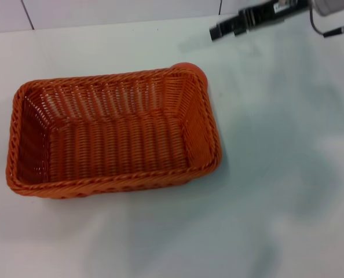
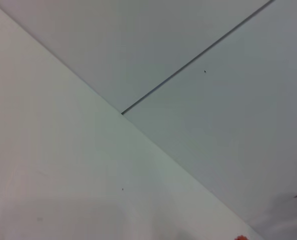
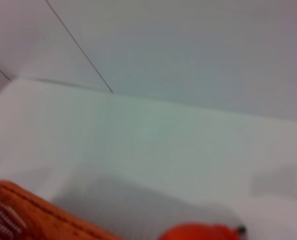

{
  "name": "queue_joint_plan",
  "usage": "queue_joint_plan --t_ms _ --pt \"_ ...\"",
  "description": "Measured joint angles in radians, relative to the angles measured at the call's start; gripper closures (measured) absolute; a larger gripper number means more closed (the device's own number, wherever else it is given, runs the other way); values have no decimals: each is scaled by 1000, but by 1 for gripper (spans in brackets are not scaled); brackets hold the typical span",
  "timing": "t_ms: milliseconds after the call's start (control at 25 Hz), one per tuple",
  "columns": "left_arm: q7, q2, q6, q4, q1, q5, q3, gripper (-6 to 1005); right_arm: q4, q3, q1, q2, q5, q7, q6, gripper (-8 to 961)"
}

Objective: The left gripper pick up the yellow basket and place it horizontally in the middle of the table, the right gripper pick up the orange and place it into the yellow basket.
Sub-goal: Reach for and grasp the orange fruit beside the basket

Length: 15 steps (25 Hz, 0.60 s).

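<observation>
- The yellow basket [image 1: 114, 136] lies mouth up on the table [image 1: 288, 174], its long axis across the head view, slightly tilted.
- Bare white surface spreads on its right and near sides; the far table edge meets a tiled wall [image 1: 120, 8].
- The orange [image 1: 190, 66] peeks out just behind the basket's far right corner, touching or nearly so.
- The right gripper [image 1: 213, 33] hovers beyond and right of the orange; I cannot tell its finger spread.
- The left gripper is out of sight.
</observation>
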Motion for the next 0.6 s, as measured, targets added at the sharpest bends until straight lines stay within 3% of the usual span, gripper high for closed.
queue_joint_plan --t_ms 360,600 --pt "19 -12 1 -17 -13 0 6 247 65 -8 12 11 -57 51 12 202" --pt "38 -8 -4 -44 -18 0 9 249 80 2 15 41 -52 52 71 203"
